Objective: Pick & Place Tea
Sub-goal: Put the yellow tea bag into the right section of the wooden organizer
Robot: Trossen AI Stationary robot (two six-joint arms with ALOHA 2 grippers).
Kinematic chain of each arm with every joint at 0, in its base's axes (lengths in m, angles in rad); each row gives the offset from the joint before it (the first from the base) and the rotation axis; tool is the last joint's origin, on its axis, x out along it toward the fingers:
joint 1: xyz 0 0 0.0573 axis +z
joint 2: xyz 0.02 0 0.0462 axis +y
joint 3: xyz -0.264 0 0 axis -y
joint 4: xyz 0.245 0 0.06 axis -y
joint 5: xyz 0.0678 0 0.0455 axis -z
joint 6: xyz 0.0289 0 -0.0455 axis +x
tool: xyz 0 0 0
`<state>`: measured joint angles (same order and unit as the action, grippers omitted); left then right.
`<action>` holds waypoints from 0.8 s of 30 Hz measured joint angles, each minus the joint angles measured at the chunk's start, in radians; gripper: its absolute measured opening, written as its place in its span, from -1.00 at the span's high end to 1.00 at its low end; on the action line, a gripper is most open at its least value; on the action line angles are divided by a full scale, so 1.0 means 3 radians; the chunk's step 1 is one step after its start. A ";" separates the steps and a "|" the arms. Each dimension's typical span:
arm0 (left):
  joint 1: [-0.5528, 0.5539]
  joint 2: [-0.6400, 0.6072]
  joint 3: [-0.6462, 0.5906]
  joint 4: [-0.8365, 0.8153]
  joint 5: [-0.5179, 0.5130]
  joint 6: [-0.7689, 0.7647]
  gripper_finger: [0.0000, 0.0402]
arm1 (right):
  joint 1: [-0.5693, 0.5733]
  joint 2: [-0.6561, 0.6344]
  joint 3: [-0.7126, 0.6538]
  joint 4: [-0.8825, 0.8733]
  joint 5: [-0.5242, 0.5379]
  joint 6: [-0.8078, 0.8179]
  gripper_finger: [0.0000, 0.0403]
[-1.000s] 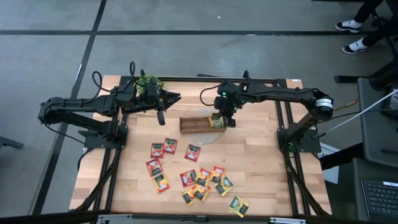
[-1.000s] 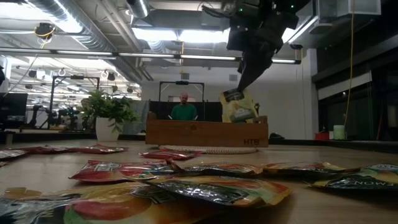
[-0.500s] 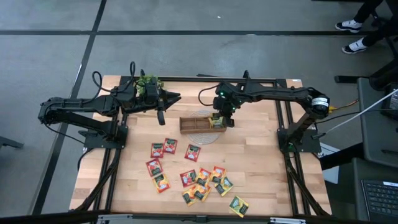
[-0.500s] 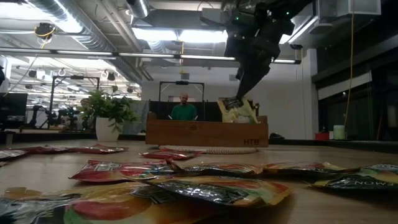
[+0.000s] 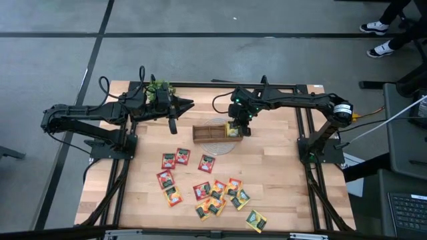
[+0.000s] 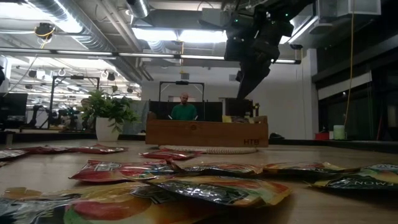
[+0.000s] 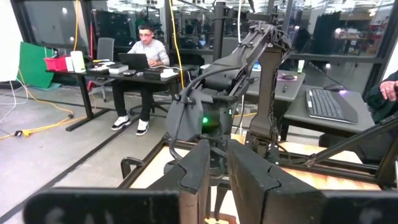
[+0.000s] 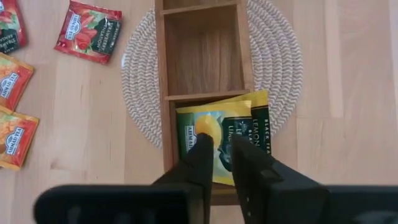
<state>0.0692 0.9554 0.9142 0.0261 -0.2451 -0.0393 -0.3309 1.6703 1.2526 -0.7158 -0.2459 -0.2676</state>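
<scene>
Right wrist view, yellow-green sachet [image 8: 217, 134], dark label

"LEMON" and "BLACK TEA" on yellow-green sachet [image 8: 224, 140] in tray; "HTB" on wooden tray [image 6: 250, 142] front

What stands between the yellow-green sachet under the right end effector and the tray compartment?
Nothing visible. The yellow-green sachet already lies in the end compartment of the wooden tray, right end effector just above it.
</scene>
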 joint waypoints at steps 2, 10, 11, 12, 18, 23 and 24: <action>0.0000 0.0000 0.0000 0.0000 0.0000 -0.0001 0.74 | 0.0000 0.0000 0.0000 0.0000 0.0002 0.0003 0.66; 0.0000 0.0000 0.0000 0.0000 0.0000 -0.0001 0.72 | 0.0000 -0.0001 0.0000 -0.0002 0.0047 0.0259 0.56; 0.0000 -0.0001 0.0000 0.0000 0.0000 -0.0001 0.73 | 0.0003 -0.0007 0.0000 -0.0016 0.0016 0.0297 0.54; 0.0000 0.0000 0.0000 0.0000 0.0000 -0.0001 0.73 | 0.0004 -0.0016 0.0000 -0.0026 -0.0034 0.0357 0.52; 0.0000 0.0000 0.0000 0.0000 -0.0001 -0.0001 0.74 | 0.0199 -0.0060 0.0000 -0.0055 -0.0276 0.0840 0.35; 0.0000 0.0000 0.0000 0.0000 0.0000 -0.0001 0.72 | 0.0525 -0.0060 0.0000 -0.0086 -0.0309 0.1280 0.15; 0.0000 0.0000 0.0000 0.0000 0.0000 -0.0002 0.72 | 0.0598 -0.0060 0.0000 -0.0086 -0.0298 0.1359 0.10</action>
<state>0.0692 0.9554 0.9142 0.0261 -0.2452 -0.0398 -0.1514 1.6524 1.2526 -0.7418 -0.3353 0.1400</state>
